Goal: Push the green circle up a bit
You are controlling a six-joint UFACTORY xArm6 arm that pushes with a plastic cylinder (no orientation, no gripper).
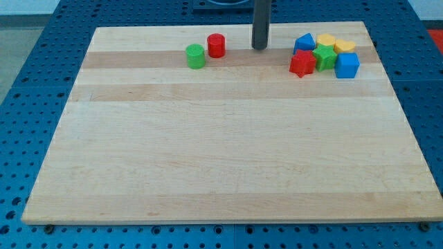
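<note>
- End effector: a plain dark rod with nothing that opens or closes, so it holds nothing; my tip (259, 48) rests on the bench (228, 159) near the view's top edge, touching no block.
- Task object: the green circle (196, 56) stands upright near the view's top, left of centre, well to the left of my tip and slightly lower in the view.
- Neighbour: the red cylinder (217, 45) sits just beside the green circle, up and to its right; the two appear close, and whether they touch cannot be told.
- Cluster at the view's top right: blue block (304, 42), two yellow blocks (326, 41) (345, 46), red star (302, 64), green block (323, 58) and blue cube (347, 66), packed together, well apart from the green circle.
- Risk 1: my tip lies above the level of the green circle, so it must first pass below it. A direct path leftward probably strikes the red cylinder, displacing it.
- Risk 2: an off-centre contact from below likely rolls the round block sideways, either into the red cylinder or away to the left, rather than straight up.
- Risk 3: little bench remains above the green circle; "a bit" calls for a short stroke, and an overlong one could carry the block to the edge.
- Risk 4: a swing rightward to reposition could clip the blue block, the cluster's nearest member.
</note>
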